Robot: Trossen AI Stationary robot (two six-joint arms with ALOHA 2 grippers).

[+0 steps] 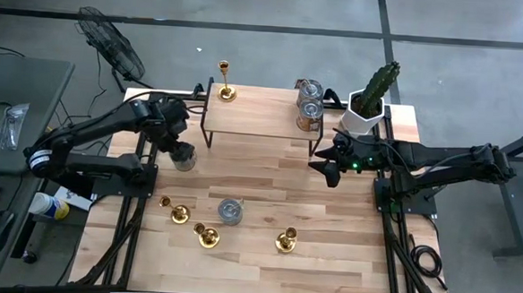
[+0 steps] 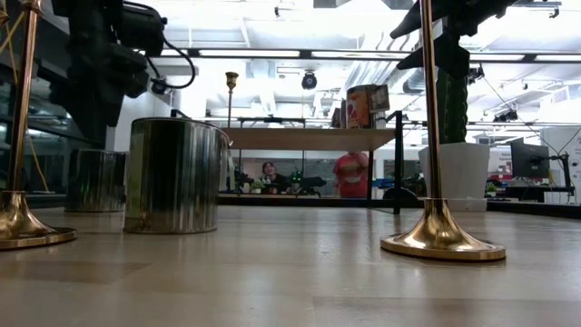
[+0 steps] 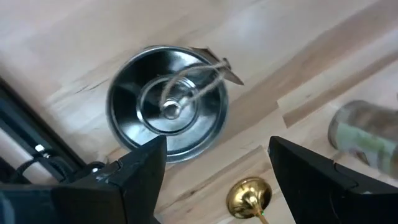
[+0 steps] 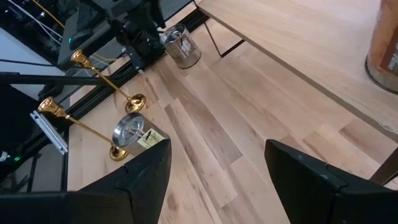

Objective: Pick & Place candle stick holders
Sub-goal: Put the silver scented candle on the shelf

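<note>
The left gripper [image 1: 182, 153] is hanging over a silver tin [image 3: 168, 102] at the left of the worktop [image 1: 264, 263], jaws spread wide and gripping nothing. That tin isn't the goal, so it's looking smarter to shift toward the near side, where three candle stick holders are standing: one near-left [image 1: 179, 214], one beside it [image 1: 207, 236], one further right [image 1: 285, 242], with another tin [image 1: 230, 210] between them. A fourth holder [image 1: 226, 92] is already sitting on the far shelf [image 1: 254, 119]. Best bet is probably closing on the thin stem low down and lifting straight up so the flared base isn't tipping. The right gripper [image 1: 328, 168] is waiting by the shelf's right end, jaws released too.
</note>
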